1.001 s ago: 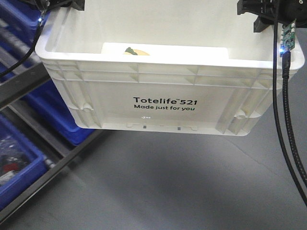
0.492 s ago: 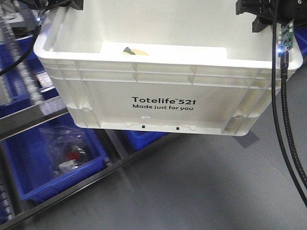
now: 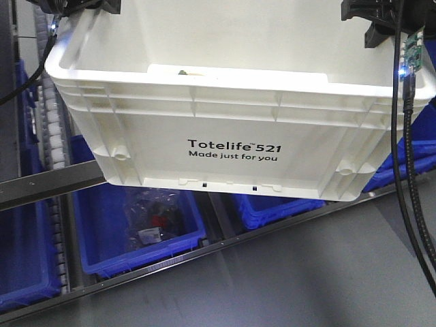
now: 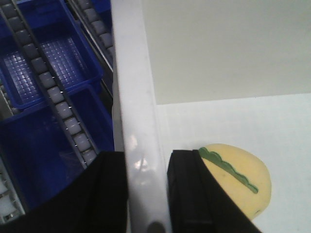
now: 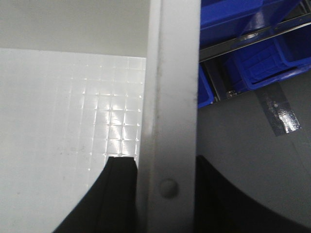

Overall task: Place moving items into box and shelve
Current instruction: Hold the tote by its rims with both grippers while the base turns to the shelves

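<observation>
The white box (image 3: 231,129) hangs in the air between the two arms, its printed side facing the robot, above the grey floor (image 3: 306,272) and in front of a rack of blue bins (image 3: 136,225). The left gripper (image 4: 146,194) has its jaws clamped on the box's left rim, one black finger outside the wall and one inside. The right gripper (image 5: 165,194) pinches the right rim the same way. Inside, a pale beige item (image 4: 238,177) with a green stem (image 4: 228,170) lies on the box bottom, just beside the left inner finger; I cannot tell if they touch.
</observation>
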{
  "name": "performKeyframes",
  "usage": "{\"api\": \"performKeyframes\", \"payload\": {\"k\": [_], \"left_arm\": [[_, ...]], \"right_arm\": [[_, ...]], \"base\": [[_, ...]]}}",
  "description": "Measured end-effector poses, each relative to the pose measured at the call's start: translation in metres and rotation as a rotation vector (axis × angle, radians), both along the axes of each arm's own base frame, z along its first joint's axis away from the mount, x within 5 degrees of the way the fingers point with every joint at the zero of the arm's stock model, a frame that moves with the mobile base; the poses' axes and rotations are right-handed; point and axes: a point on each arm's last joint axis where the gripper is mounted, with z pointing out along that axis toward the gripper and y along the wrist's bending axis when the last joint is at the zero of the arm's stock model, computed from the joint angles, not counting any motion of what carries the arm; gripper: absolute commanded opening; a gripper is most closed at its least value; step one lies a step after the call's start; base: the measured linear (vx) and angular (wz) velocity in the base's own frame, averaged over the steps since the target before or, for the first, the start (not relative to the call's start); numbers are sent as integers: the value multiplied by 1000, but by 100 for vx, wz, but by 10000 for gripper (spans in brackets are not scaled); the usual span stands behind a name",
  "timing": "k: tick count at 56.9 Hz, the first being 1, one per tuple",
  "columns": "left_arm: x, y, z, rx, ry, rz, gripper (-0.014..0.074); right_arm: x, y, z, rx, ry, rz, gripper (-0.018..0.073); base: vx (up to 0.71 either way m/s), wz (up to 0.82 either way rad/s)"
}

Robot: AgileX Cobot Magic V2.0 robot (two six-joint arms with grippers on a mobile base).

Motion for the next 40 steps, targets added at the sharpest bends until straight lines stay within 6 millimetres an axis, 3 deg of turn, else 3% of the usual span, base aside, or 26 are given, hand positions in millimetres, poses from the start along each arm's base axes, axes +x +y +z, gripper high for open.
{"api": "performKeyframes", "payload": {"k": [40], "left_arm": [[1, 1, 0, 13, -12, -2, -1]], "right_arm": [[8, 1, -1, -12, -50, 12, -5]], "base": [[-1, 11]]}}
